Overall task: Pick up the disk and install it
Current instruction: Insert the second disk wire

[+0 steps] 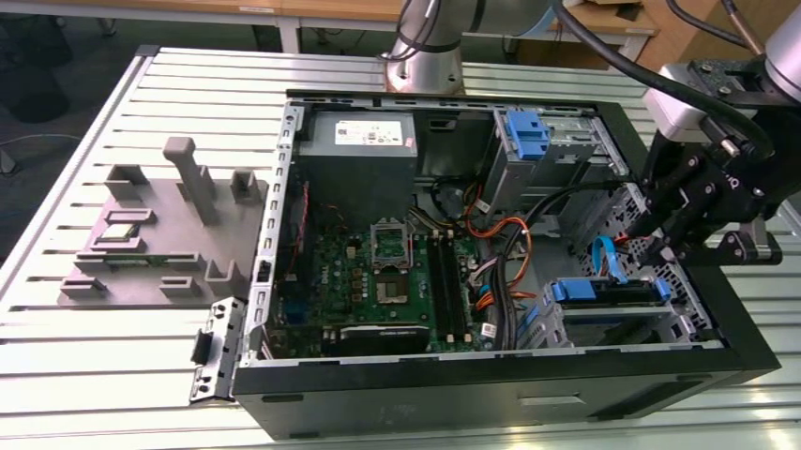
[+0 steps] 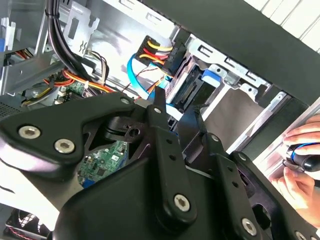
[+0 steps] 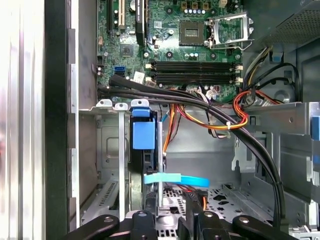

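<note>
The disk lies in the lower drive bay of the open computer case, at the exterior view's right, with its blue carrier rails showing along its edge. In the first wrist view the disk stands edge-on in the metal cage with a blue tab on it. My gripper hangs just above the bay, over that end of the disk. Its fingers stand apart and nothing sits between them, so it is open. A flat blue cable crosses just in front of the fingertips.
Black and orange cable bundles run across the cage toward the motherboard. A grey power-supply box and an upper cage with a blue bracket stand at the back. Grey fixtures lie left of the case. A person's hand is outside the case wall.
</note>
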